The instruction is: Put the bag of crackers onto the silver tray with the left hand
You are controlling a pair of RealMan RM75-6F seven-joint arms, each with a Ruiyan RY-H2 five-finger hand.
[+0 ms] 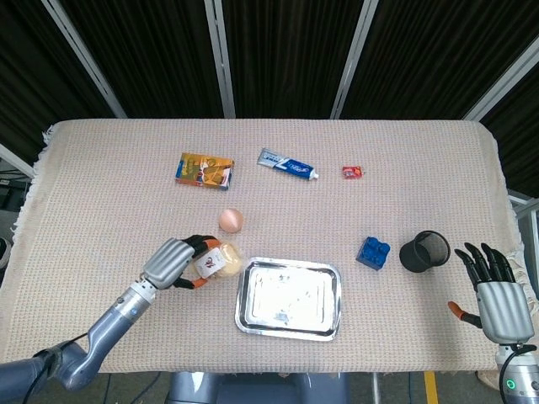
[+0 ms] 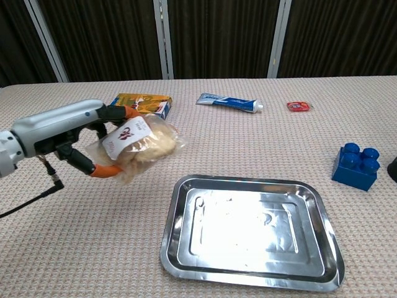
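My left hand (image 1: 173, 263) (image 2: 68, 133) holds the bag of crackers (image 1: 217, 260) (image 2: 141, 145), a clear pouch of pale crackers with a white label, lifted off the cloth. The bag hangs just left of the silver tray (image 1: 290, 296) (image 2: 253, 230), close to its left rim. The tray lies flat and bare near the table's front edge. My right hand (image 1: 495, 290) stays at the far right front, fingers spread, holding nothing; the chest view does not show it.
A peach ball (image 1: 231, 220) lies just behind the bag. Further back are a yellow box (image 1: 204, 170), a toothpaste tube (image 1: 287, 164) and a small red packet (image 1: 352, 172). A blue block (image 1: 372, 252) and a black mesh cup (image 1: 424, 250) stand right of the tray.
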